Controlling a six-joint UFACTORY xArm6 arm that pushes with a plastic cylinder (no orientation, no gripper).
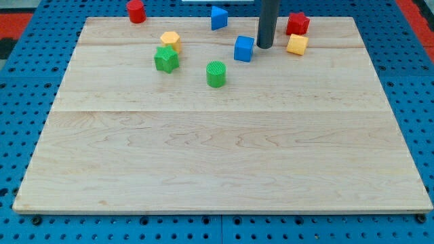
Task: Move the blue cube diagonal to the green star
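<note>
The blue cube [243,49] sits on the wooden board [224,149] near the view's top, right of centre. The green star [165,59] lies to its left, with a yellow block [170,41] touching it from above. My tip [264,46] is at the lower end of the dark rod, right beside the blue cube on its right, about touching it. A green cylinder [215,73] stands between the star and the cube, a little lower.
A red cylinder [136,11] stands at the top left edge. A blue wedge-like block [218,17] is at the top centre. A red block [297,24] and a yellow block [297,45] sit right of the rod. Blue pegboard surrounds the board.
</note>
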